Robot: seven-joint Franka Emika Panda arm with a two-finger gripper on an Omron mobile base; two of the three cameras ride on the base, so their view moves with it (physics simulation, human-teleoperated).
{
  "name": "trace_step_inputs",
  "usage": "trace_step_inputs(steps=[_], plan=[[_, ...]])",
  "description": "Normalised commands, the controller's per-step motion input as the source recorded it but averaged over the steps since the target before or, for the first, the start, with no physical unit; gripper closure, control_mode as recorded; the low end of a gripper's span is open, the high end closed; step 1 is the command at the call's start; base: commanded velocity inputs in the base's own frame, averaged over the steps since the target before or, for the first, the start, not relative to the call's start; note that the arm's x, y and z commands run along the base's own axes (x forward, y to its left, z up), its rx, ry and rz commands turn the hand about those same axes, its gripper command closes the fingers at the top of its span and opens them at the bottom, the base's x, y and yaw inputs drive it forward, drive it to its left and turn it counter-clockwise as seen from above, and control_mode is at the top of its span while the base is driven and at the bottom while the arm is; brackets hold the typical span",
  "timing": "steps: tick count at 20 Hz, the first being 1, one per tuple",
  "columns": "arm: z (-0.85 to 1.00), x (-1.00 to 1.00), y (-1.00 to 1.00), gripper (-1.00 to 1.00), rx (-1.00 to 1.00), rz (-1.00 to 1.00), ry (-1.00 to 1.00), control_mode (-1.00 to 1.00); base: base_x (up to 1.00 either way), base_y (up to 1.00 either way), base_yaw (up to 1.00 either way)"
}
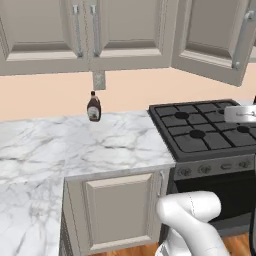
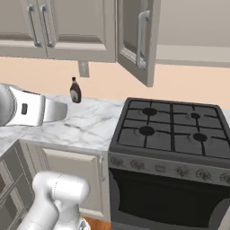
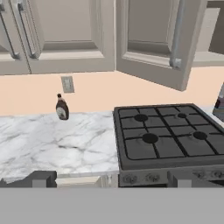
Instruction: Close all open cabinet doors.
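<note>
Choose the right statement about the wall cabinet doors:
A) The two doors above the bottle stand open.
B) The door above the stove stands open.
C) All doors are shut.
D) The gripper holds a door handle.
B: the open cabinet door swings out above the stove, while the two closed cabinet doors over the bottle lie flush.

Along the top of the right base view, a row of wall cabinets is seen. Two closed cabinet doors (image 2: pixel 45 27) sit side by side at the upper left, their silver bar handles close together. Just to their right, an open cabinet door (image 2: pixel 137 38) is swung outward over the stove (image 2: pixel 170 134), its bar handle (image 2: pixel 143 38) facing forward. A dark bottle (image 2: pixel 75 90) is stood upright on the marble counter (image 2: pixel 85 123) near the peach wall, below a wall outlet (image 2: pixel 83 68). The black oven door (image 2: pixel 166 197) is seen beneath the four burners. A beige base cabinet front (image 2: pixel 67 173) is set under the counter.
</note>
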Motion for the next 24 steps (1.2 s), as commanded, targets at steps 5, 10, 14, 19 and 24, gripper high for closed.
trace_step_inputs(steps=[5,10,14,19,24], plan=[[0.0,0.0,0.0,-1.0,0.0,0.0,0.0,1.0,-0.7,-0.63,0.0],[0.0,0.0,0.0,-1.0,0.0,0.0,0.0,1.0,-0.23,-0.59,0.0],[0.0,0.0,0.0,-1.0,0.0,0.0,0.0,1.0,0.0,-0.58,0.0],[0.0,0.0,0.0,-1.0,0.0,0.0,0.0,1.0,0.01,-0.58,0.0],[0.0,0.0,0.0,-1.0,0.0,0.0,0.0,1.0,0.01,-0.57,-0.02]])
